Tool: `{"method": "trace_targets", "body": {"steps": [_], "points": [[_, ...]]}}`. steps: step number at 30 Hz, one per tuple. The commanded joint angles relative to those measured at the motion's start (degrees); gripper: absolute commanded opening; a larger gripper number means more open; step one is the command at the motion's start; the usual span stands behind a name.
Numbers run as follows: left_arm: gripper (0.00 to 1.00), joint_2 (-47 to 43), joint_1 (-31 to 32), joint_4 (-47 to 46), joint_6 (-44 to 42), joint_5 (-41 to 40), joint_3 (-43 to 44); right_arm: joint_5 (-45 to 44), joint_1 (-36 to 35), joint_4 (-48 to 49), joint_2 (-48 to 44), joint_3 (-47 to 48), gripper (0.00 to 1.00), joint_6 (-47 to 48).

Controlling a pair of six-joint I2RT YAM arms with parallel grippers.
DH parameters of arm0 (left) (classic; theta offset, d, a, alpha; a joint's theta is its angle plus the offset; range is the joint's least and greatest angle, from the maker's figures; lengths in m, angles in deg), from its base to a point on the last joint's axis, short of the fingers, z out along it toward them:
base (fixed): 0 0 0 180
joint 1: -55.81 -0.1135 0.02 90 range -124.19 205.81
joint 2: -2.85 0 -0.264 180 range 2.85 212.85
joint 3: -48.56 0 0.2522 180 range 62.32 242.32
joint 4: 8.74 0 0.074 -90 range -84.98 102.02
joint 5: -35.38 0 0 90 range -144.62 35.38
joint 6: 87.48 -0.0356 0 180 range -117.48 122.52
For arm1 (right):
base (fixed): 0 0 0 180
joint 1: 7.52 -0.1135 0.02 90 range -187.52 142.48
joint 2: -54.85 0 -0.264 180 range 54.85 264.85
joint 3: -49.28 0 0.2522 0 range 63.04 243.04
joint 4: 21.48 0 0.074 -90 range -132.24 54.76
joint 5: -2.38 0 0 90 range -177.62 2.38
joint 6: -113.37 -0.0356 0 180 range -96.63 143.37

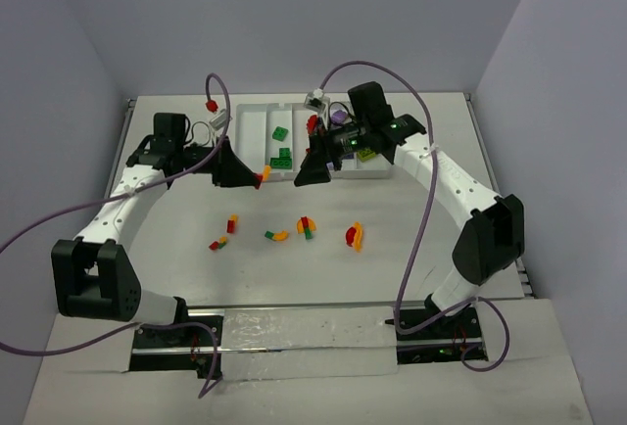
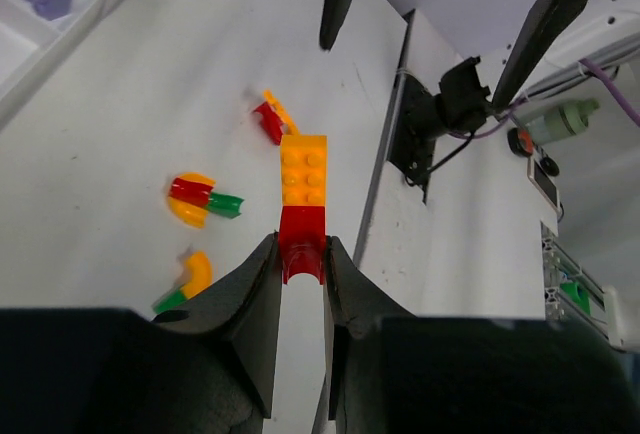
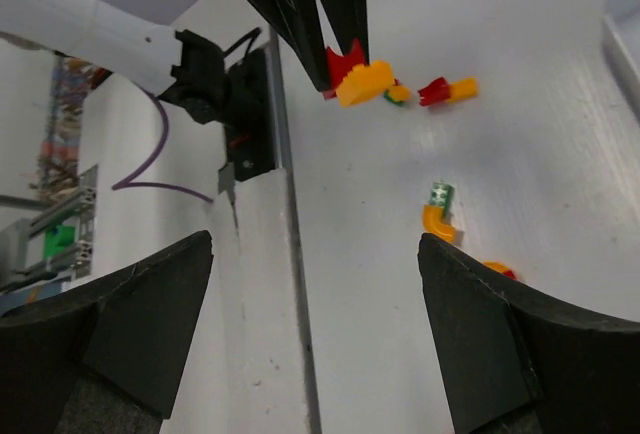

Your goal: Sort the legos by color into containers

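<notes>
My left gripper [image 1: 247,174] [image 2: 301,254] is shut on a red lego [image 2: 301,242] that is joined to an orange lego [image 2: 303,169]. It holds the pair [image 1: 263,174] above the table, just in front of the white tray [image 1: 251,131]. The right wrist view also shows this pair [image 3: 355,76]. My right gripper [image 1: 321,165] [image 3: 315,242] hangs open at the tray's near edge, facing the left one, with nothing between its fingers. Green legos [image 1: 282,146], a purple one [image 1: 338,115] and a lime one [image 1: 364,154] lie in separate containers of the tray.
Several small joined pieces lie loose on the table in front of the tray: red-orange [image 1: 232,222], red-green-orange [image 1: 217,243], green-orange [image 1: 276,236], orange-red-green [image 1: 307,226] and red-orange [image 1: 353,237]. Purple cables arch over both arms.
</notes>
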Motion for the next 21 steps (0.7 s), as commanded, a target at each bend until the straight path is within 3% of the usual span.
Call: {"method": "trace_targets", "body": {"steps": [1,8,21], "points": [[0.0,-3.0,2.35,-3.67,0.8,4.55,-0.84,5.26,-1.51,3.43,2.22,2.69,0.88,-2.61],[0.0,-3.7,3.69,-3.54,0.51,4.18,-0.99,5.52,-2.94,3.07,4.12,4.49,0.76,-2.63],[0.0,-2.76,6.12,-0.96,-1.57,3.92,-0.15,4.14,-3.98,3.82,6.0,6.55,0.68,-4.13]]}}
